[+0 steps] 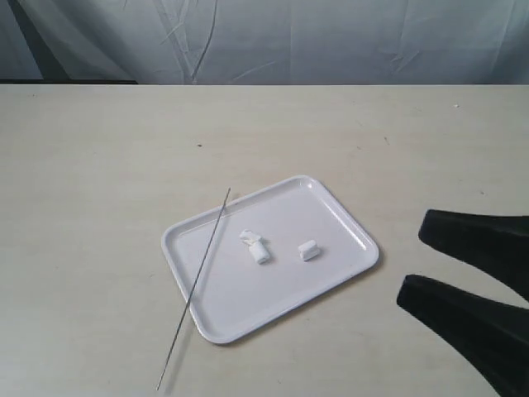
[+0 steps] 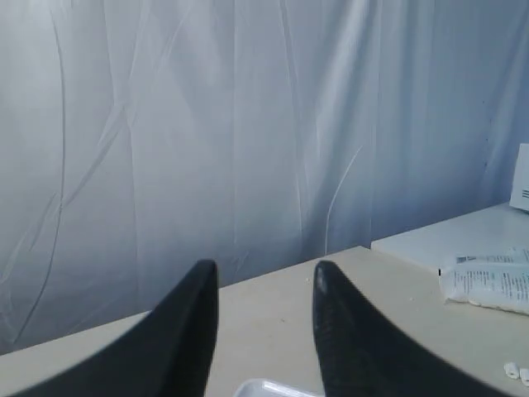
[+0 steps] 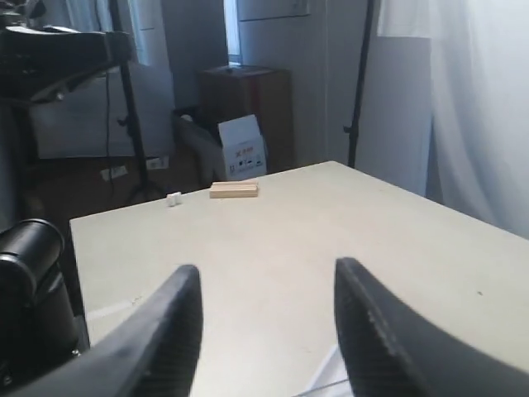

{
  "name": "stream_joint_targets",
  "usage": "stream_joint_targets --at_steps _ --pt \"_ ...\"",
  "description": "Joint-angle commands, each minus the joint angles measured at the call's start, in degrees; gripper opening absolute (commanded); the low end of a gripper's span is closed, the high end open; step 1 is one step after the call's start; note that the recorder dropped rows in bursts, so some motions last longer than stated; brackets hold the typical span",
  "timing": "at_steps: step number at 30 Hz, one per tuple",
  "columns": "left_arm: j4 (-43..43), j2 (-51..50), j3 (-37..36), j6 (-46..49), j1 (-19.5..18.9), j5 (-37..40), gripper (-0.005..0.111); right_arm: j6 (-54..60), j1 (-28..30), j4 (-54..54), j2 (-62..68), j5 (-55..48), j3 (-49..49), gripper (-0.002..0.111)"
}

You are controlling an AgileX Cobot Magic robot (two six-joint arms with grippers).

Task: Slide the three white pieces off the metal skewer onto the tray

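- The right gripper [image 1: 411, 265] is cut off by the exterior view's right edge. Only its two black fingers poke in, just beside the tray [image 1: 339, 217] and not touching it.
- The left gripper [image 2: 264, 273] doesn't show in the exterior view at all, only on its own wrist camera. A sliver of the tray's rim peeks in at the edge of that view, between its fingers.
- Both grippers are partly open with nothing between the fingers, just bare table [image 1: 99, 165] behind the gap.
- One of the white pieces [image 1: 259, 251] has a ragged little bit pressed against it. It's too small to tell whether they're stuck together.
- The tray is glossy white plastic, a flat rectangle with rounded corners and a low lip, sitting skewed on the matte beige table.
- The skewer [image 1: 201, 271] is a hair-thin straight grey wire. It lies across the tray's left part, far tip about at the back rim, near end sticking out onto the table.
- The pieces look soft and chunky. They lie on the tray floor near its middle, clear of the skewer.
- The backdrop is a wrinkled pale curtain [image 1: 289, 41].
- Count: one tray, one skewer, three white pieces (two touching, one apart to the right), and two grippers with two fingers each.
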State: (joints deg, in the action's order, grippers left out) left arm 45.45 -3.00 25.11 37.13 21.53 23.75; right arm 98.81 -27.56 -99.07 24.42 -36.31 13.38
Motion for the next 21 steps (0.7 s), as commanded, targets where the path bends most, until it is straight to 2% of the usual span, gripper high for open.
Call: stream_joint_targets --at_steps 1,7,11,19,21 --pt "1.16 2.68 -3.28 -0.05 0.27 -0.91 0.038 -1.14 0.13 -0.87 -2.49 2.56 -3.86 0.048" --pt "0.91 2.68 -7.97 -1.05 0.27 -3.57 0.038 -1.84 0.13 -0.87 -2.49 7.29 -7.62 0.048" --pt "-0.71 2.68 -8.14 -0.95 0.27 -2.6 0.038 -2.95 0.13 -0.87 -2.49 13.12 -8.62 0.048" --pt "-0.71 2.68 -8.14 -0.95 0.27 -2.6 0.038 -3.09 0.13 -0.87 -2.49 12.88 -8.62 0.048" --pt "-0.71 2.68 -8.14 -0.95 0.27 -2.6 0.038 -2.96 -1.44 -0.87 -3.8 15.03 -8.62 0.048"
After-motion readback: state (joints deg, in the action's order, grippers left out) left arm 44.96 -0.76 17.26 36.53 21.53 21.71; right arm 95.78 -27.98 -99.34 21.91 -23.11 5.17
